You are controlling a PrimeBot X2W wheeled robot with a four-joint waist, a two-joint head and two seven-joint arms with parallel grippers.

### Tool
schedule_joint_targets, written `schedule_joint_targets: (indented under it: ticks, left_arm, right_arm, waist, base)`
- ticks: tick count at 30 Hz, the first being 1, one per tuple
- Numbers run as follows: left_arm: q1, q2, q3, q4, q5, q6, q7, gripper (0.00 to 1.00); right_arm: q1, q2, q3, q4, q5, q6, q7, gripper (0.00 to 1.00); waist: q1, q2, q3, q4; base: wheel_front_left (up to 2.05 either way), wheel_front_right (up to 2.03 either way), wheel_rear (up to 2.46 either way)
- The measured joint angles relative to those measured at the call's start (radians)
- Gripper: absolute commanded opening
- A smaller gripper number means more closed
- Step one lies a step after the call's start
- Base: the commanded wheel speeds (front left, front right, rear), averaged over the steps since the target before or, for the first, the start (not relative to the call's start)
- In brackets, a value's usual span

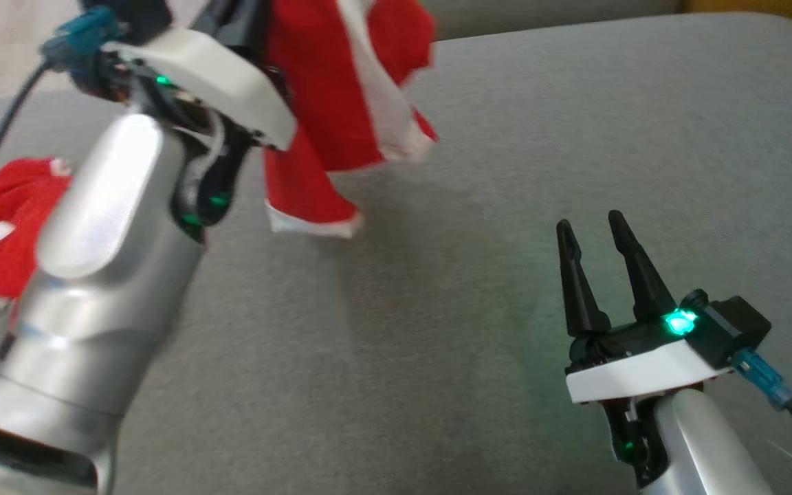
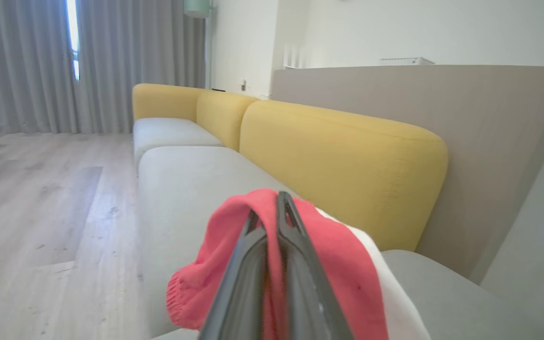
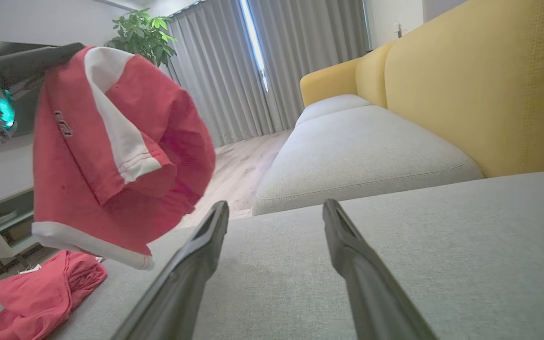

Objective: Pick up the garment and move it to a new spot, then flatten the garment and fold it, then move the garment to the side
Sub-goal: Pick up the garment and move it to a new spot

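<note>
Garment (image 1: 341, 89) hangs at eleven o'clock over the sofa cushion (image 1: 506, 309), pinched in the closed left tool (image 2: 272, 212); the right tool (image 1: 590, 220) is open, empty. Soft, light, floppy cloth: I would take its white hem (image 1: 313, 227).

Red on the garment (image 1: 327, 82), with a broad white stripe, white hems and a small dark mark. Same red and white on the second garment (image 1: 4, 227). Plain speckled grey across the sofa seat (image 1: 506, 206); mustard yellow on the backrest (image 2: 343, 160). Grey pleated curtains (image 2: 21, 66), pale wood-grain floor (image 2: 40, 198), green plant (image 3: 144, 33). Black on the right gripper (image 1: 589, 220), with a green light and a white band.
</note>
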Motion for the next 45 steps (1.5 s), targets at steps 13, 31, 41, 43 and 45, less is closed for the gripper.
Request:
schedule_joint_targets:
  ticks: [13,31,41,43,45]
  left_arm:
    - [-0.029,-0.080,-0.065,0.066,0.052,0.058,0.018,1.00]
    - [0.024,0.019,-0.046,0.208,0.121,0.012,-0.309,1.00]
    - [0.395,0.084,-0.047,0.066,0.146,0.051,-0.374,1.00]
    - [0.470,0.083,-0.025,0.018,0.155,0.069,-0.375,1.00]
    - [0.541,0.080,0.008,-0.035,0.175,0.086,-0.376,1.00]
  right_arm:
    - [-0.048,0.000,0.050,-0.051,0.073,0.000,0.000,1.00]
    - [-0.039,0.000,-0.071,-0.049,0.003,0.000,-0.002,1.00]
    - [0.041,0.001,-0.124,-0.020,-0.078,0.000,-0.002,1.00]
    - [0.051,0.001,-0.124,-0.016,-0.078,0.000,-0.002,1.00]
    - [0.064,0.001,-0.120,-0.010,-0.082,0.000,-0.002,1.00]
  waist:
    - [0.0002,0.0000,0.070,-0.228]
    - [0.0001,0.0000,0.075,-0.120]
    - [-0.0001,0.0000,-0.028,0.059]
    - [-0.0001,0.0000,-0.049,0.076]
    - [-0.0001,0.0000,-0.068,0.088]
  base:
    - [0.00,0.00,0.00]
    - [0.00,0.00,0.00]
    - [0.00,0.00,0.00]
    - [0.00,0.00,0.00]
    - [0.00,0.00,0.00]
